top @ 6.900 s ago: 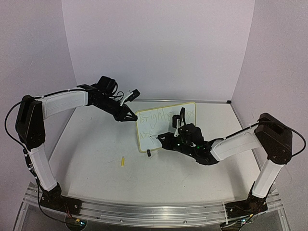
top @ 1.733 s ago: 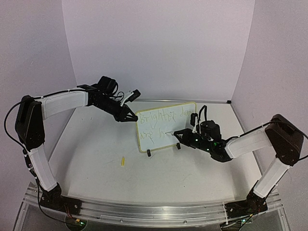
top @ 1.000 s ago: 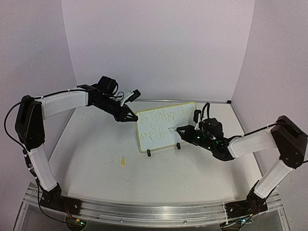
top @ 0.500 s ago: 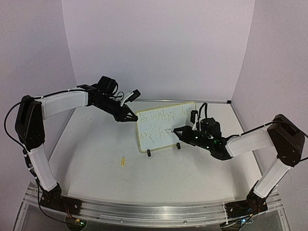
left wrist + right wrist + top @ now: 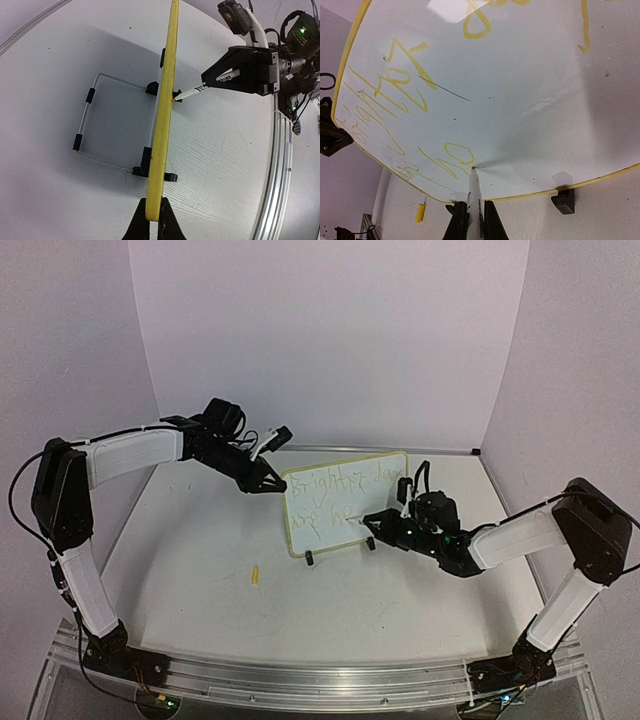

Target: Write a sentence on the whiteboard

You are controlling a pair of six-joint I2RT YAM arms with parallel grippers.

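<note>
The whiteboard stands upright on two black clip feet in the middle of the table. My left gripper is shut on its left edge; the left wrist view shows the yellow rim pinched between the fingertips of that gripper. The sentence runs in two faint yellow lines, large in the right wrist view. My right gripper is shut on a white marker. The marker tip touches the board's face at the end of the lower line.
A yellow marker cap lies on the table in front of the board, left of centre. A wire stand props the board from behind. Purple walls enclose the table on three sides, and a metal rail runs along the near edge.
The right gripper with the marker has dipped and shifted slightly along the lower line, and more yellow strokes stand there than before. The left arm and the board have stayed put.
</note>
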